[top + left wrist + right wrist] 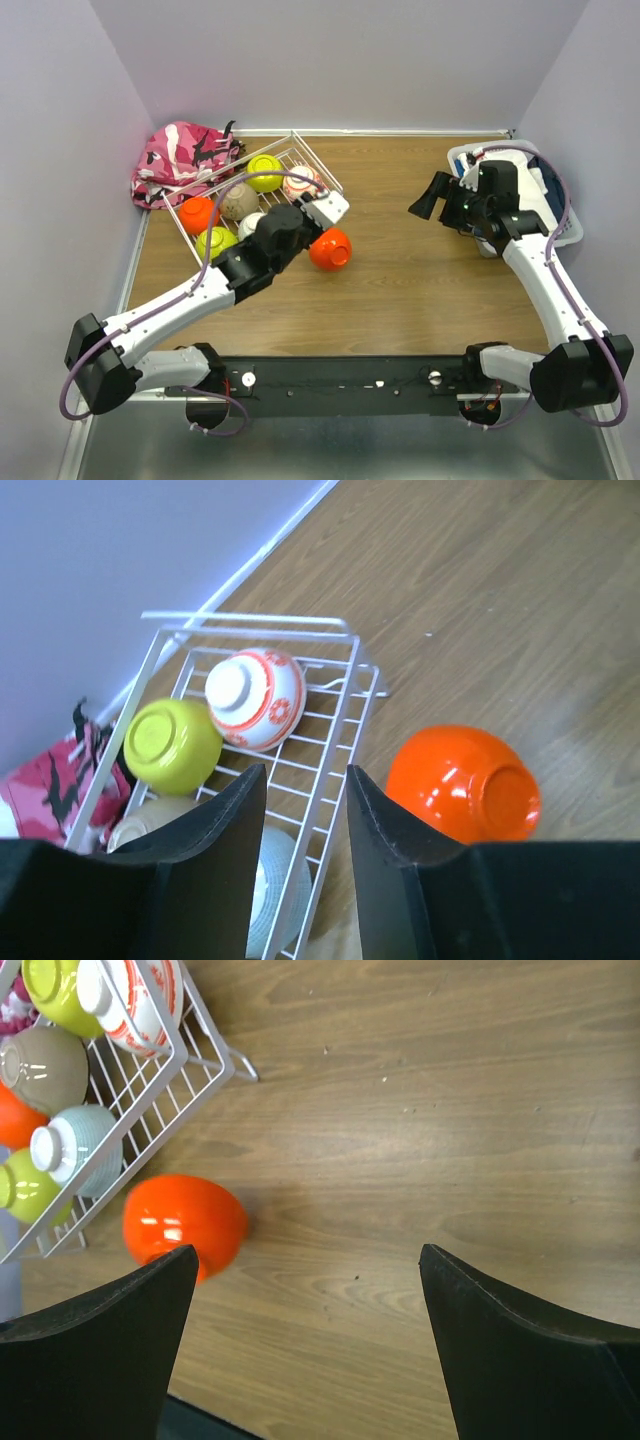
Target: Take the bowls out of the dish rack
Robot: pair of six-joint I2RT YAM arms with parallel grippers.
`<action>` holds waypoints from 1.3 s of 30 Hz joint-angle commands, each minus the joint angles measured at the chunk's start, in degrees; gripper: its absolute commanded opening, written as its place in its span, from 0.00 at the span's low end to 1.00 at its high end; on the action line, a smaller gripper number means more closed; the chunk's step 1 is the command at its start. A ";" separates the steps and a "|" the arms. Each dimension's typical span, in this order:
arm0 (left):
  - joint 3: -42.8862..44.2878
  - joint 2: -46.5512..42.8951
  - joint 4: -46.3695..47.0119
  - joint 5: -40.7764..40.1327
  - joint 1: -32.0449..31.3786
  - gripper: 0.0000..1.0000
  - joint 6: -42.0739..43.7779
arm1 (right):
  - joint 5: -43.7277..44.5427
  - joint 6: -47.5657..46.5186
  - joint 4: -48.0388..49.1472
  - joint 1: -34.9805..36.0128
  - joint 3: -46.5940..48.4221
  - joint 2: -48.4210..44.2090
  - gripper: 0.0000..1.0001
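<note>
The white wire dish rack (pixel 316 162) stands at the back left. It holds a lime-green bowl (pixel 265 172), a white bowl with red pattern (pixel 300 182), a tan bowl (pixel 238 200), an orange bowl (pixel 197 213), a second lime-green bowl (pixel 215 242) and a pale teal bowl (pixel 252 224). Another orange bowl (pixel 330 249) lies on its side on the table beside the rack's near corner. My left gripper (pixel 305 775) is open and empty, its fingers on either side of the rack's side wall (pixel 335 730), the orange bowl (pixel 465 785) to its right. My right gripper (pixel 307 1255) is wide open and empty, high over the table's right side.
A pink camouflage cloth (pixel 175 160) lies behind the rack in the back left corner. A white plastic basket (pixel 560 225) stands at the right wall behind my right arm. Bare wooden table (pixel 400 280) stretches between the orange bowl and the right arm.
</note>
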 commanded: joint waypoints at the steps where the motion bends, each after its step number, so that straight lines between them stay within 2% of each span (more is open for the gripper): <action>1: -2.63 1.12 7.45 -7.09 -4.85 0.46 3.60 | -4.25 1.97 -2.22 0.49 0.85 1.07 1.00; 4: 0.35 3.49 1.48 -7.89 -4.86 0.53 -3.53 | -5.82 2.49 -0.03 0.40 -3.79 0.81 1.00; 5: 0.63 3.76 -0.02 -7.36 -4.86 0.60 -9.20 | -6.96 3.19 0.76 0.75 -5.65 0.81 1.00; 7: -0.50 3.42 -1.70 -6.92 -4.86 0.65 -15.21 | -8.64 4.24 3.91 1.54 -8.99 0.81 1.00; 8: -1.21 3.15 -1.96 -6.57 -4.86 0.70 -20.72 | -9.08 4.86 5.15 3.20 -11.96 0.64 1.00; 10: -3.05 2.28 -2.93 -5.17 -4.86 0.76 -25.94 | -8.04 5.48 8.40 5.84 -13.83 0.55 1.00; 12: -3.59 1.92 -5.38 -3.59 -4.59 0.85 -32.77 | -4.09 5.22 9.38 11.28 -14.01 1.33 1.00; 14: -4.20 1.57 -7.06 0.44 -3.89 0.90 -36.14 | 0.38 4.61 10.61 16.37 -13.93 2.12 1.00; 18: -4.64 1.22 -11.97 5.71 -0.73 0.94 -43.00 | 4.62 2.32 11.94 21.92 -13.84 3.70 1.00; 21: -6.31 0.78 -13.13 11.25 4.53 0.94 -48.71 | 9.62 -0.49 10.18 27.63 -13.05 4.06 0.99; 23: -7.98 0.95 -13.48 15.83 6.83 0.94 -51.52 | 12.78 -1.20 7.90 31.66 -12.52 4.85 0.94; 30: -8.51 0.60 -17.42 17.16 7.19 0.94 -51.19 | 15.96 4.42 -1.59 39.59 -13.31 5.12 0.78; 39: -7.28 1.30 -19.72 19.70 7.19 0.95 -48.55 | 17.37 12.07 -11.61 45.13 -12.69 -0.68 0.75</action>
